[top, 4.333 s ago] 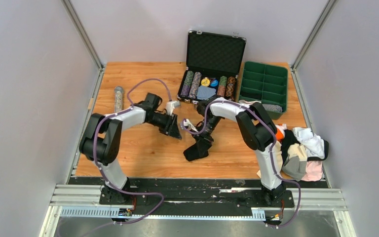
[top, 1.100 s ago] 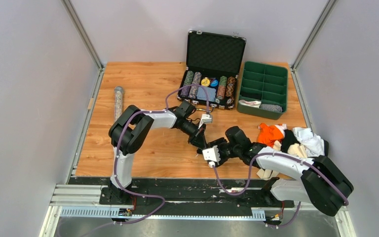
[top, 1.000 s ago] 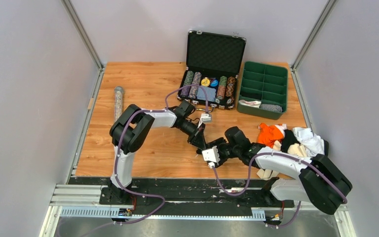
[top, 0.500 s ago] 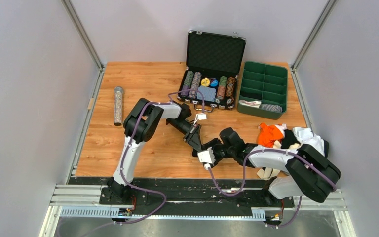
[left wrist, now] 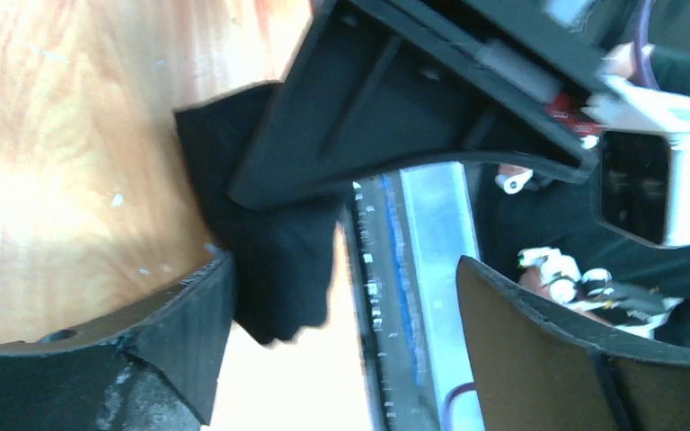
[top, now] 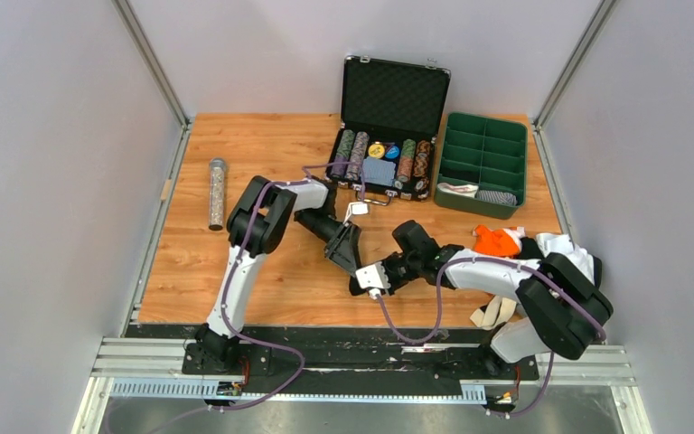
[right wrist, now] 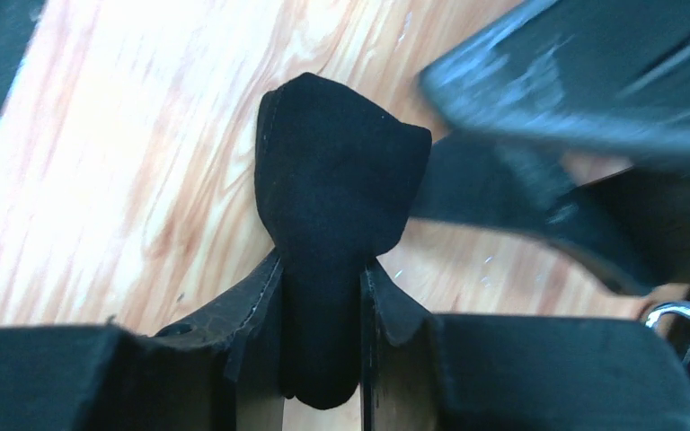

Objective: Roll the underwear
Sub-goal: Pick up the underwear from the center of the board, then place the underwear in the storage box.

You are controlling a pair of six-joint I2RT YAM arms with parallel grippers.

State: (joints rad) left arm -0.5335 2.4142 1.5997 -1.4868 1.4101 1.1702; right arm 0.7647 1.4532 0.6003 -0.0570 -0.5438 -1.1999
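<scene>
**Black underwear pinched at the front middle of the table**

Right wrist view: the right gripper point(right wrist: 321, 269) is clenched on a bunched piece of black underwear point(right wrist: 332, 189). The cloth's free end bulges past the fingertips over the wooden table point(right wrist: 117, 180).

Left wrist view: the left gripper point(left wrist: 346, 269) stands released, its jaws wide apart. The black cloth lies beside one finger point(left wrist: 189, 319), and the right gripper's body crosses in front of it.

Top view: the two grippers meet near the front middle of the table. An underwear heap point(top: 565, 258) of orange, white and beige pieces lies at the right edge. Behind the heap, a green tray point(top: 483, 149) holds a striped piece point(top: 497, 196) and a white one in its near compartments. An open chip case point(top: 396, 90) stands just beside the tray.
</scene>
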